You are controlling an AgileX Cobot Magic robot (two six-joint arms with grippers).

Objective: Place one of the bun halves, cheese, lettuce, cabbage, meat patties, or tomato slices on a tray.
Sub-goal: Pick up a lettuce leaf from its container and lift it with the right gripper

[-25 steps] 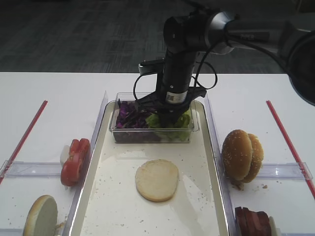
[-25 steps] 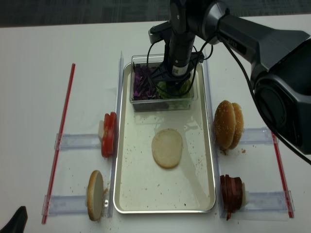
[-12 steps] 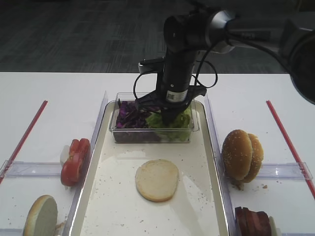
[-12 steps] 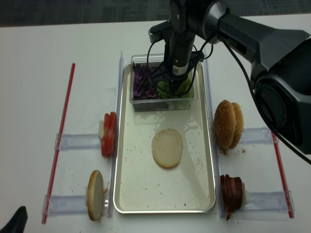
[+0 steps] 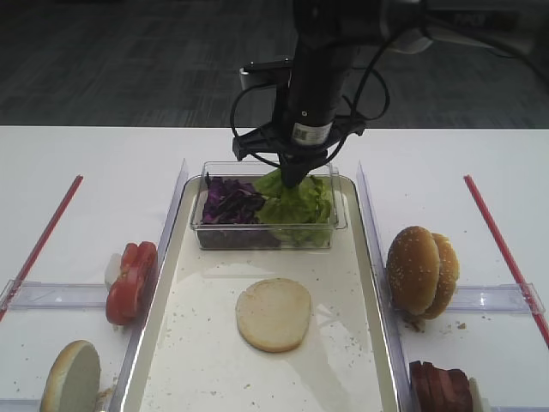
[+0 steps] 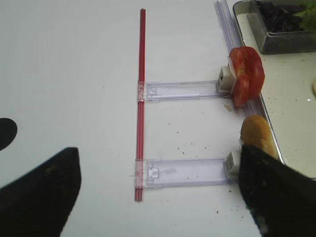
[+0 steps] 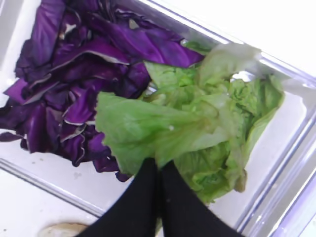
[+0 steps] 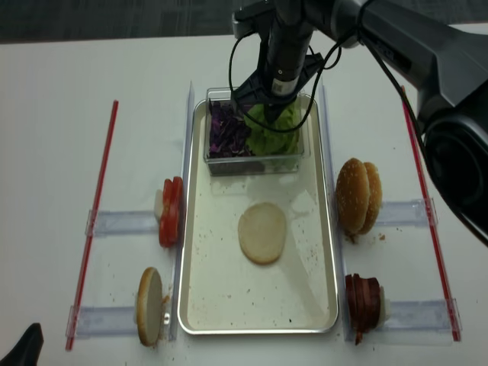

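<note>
Lettuce: your lettuce [image 7: 163, 131], crinkled and bright green, is hanging over the tub [image 5: 206, 227] at the tray's [image 5: 163, 283] far end.
Right end effector: your right end effector [image 7: 159, 170] is pointing straight down, pinching that leaf.

No text, brand or number can be read. A small white label is seen on the right arm's wrist [image 5: 299, 132], but its print is too small and blurred to be made out.

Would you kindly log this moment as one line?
right gripper: shut on lettuce | over clear tub | tray: one bun half
</note>
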